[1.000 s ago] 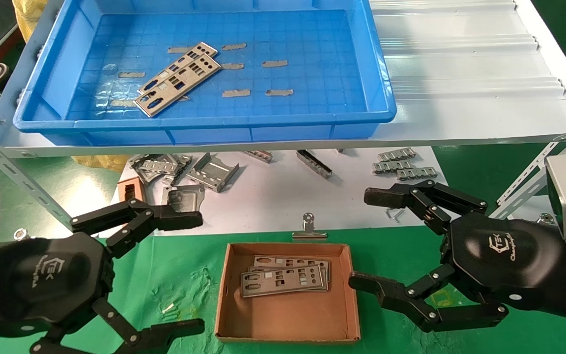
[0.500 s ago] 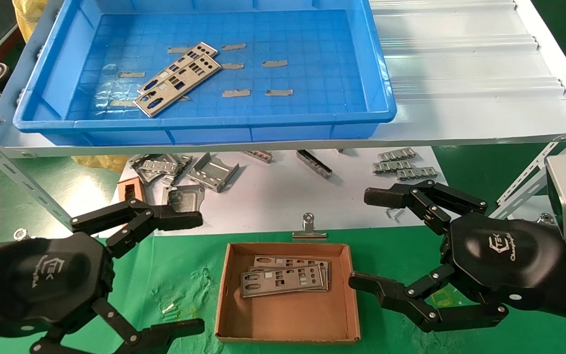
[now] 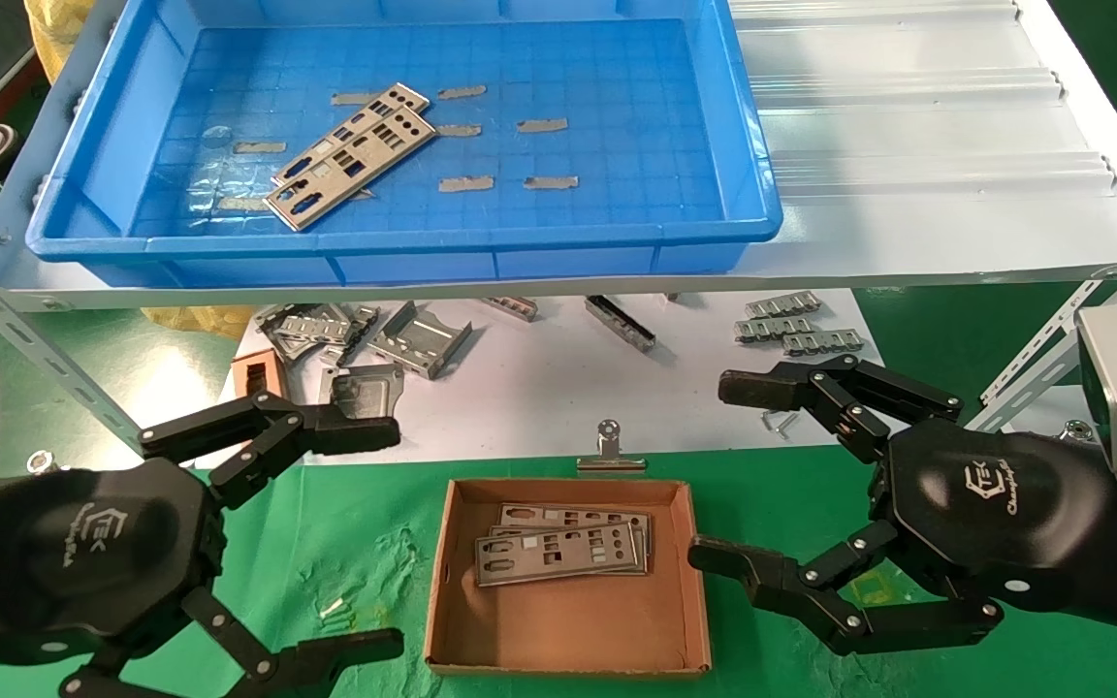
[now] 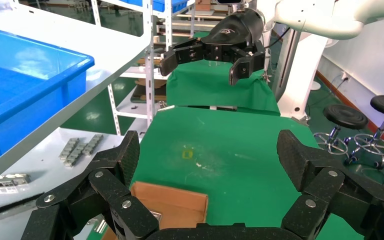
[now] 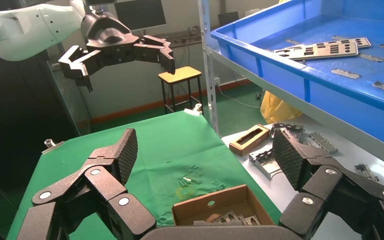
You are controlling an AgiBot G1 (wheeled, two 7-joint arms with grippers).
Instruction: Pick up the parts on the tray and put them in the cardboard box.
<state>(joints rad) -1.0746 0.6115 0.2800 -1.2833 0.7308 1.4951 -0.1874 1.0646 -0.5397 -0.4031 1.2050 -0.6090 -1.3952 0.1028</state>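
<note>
Item: parts transfer, both arms at rest. Left gripper [image 3: 350, 533]: raised at the robot's left of the cardboard box [image 3: 568, 620], fingers spread wide, holding nothing. Right gripper [image 3: 728, 470]: raised at the robot's right of the same box, fingers likewise spread wide and empty, its lower fingertip well clear of the box's right wall. Parts in tray [image 3: 350, 155]: at least 2 punched silver plates, overlapping and lying diagonally on the grid floor of the blue tray [image 3: 752, 155], which sits on the white shelf [image 3: 908, 145] above and behind the box. Parts in box [image 3: 563, 548]: a small stack, 2 or 3 plates, lying flat toward the far side. Beneath the shelf: bent grey brackets [image 3: 418, 339], slotted strips [image 3: 796, 325] and a binder clip [image 3: 609, 451] on white sheet, none belonging to the job. Risks, as judged: the tray plates overlap and lie flat on the floor, so a pinch may lift 2 together or skid off the thin edge; the tray's raised rim and the shelf edge stand between either gripper and the plates, so a low reach could strike them. Change against the earlier frames: none found; both grippers, the plates and the box show the same places and poses.
</note>
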